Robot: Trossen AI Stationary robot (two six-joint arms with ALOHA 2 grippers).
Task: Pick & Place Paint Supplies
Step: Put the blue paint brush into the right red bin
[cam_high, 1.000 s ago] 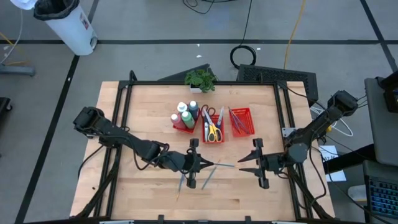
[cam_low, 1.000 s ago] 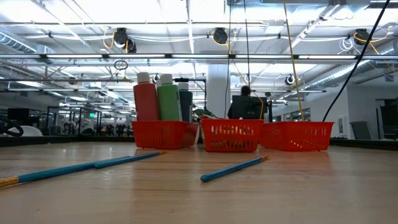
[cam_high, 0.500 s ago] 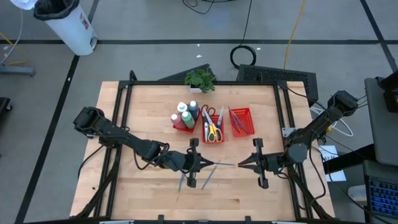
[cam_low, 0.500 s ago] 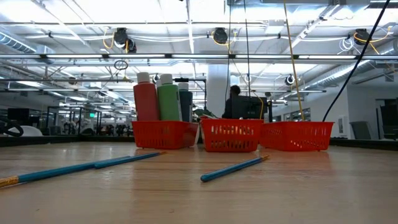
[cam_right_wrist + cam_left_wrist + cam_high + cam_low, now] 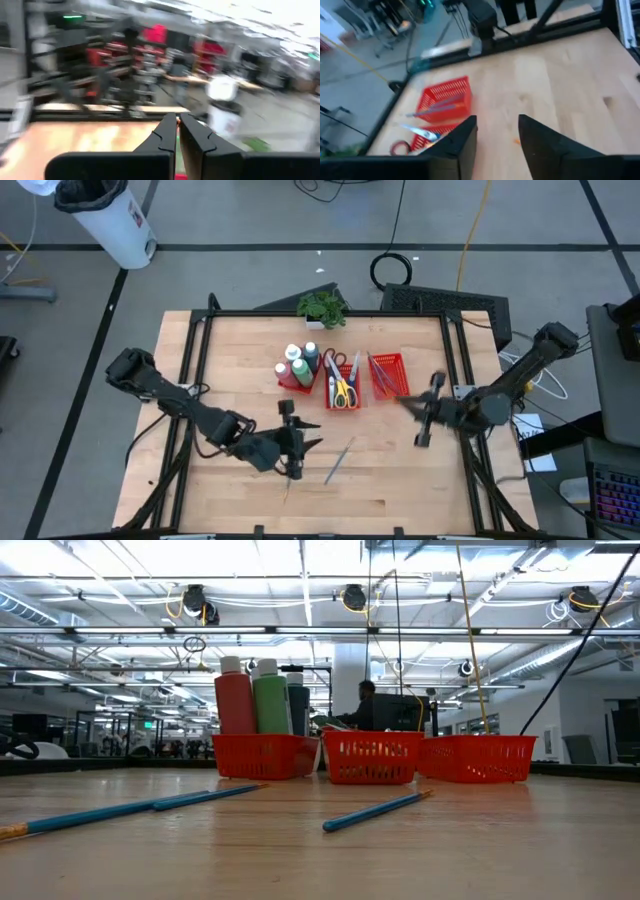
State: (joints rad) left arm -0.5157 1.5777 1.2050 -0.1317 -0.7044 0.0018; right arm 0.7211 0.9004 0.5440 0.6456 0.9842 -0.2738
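Observation:
Three red mesh trays stand at the table's middle. One holds paint bottles (image 5: 296, 366), one scissors (image 5: 342, 390) and one thin brushes (image 5: 388, 374). Two brushes lie flat on the wood, one (image 5: 338, 462) near the middle and one (image 5: 140, 808) partly under my left arm. My left gripper (image 5: 308, 442) hovers open and empty (image 5: 497, 119) near those two. My right gripper (image 5: 402, 400) is shut (image 5: 178, 117) beside the brush tray's near right corner. The brush that hung between the grippers is gone from the table. My right gripper is shut on a thin brush. Blur and the fingers (image 5: 165, 132) hide where they meet it, and which part they have cannot be told. The fingers point about level toward the table's far left, clear of the wood.
A small potted plant (image 5: 322, 308) stands at the far edge behind the trays. Bare wood lies along the table's near edge and on both sides of the trays. A person (image 5: 365, 705) shows in the room behind the trays.
My right gripper has shut on the brush held level between the two grippers. It has then carried the brush toward the far edge, up to the brush tray, tipping upward. My left gripper has opened, let the brush go and drawn back toward the table's left.

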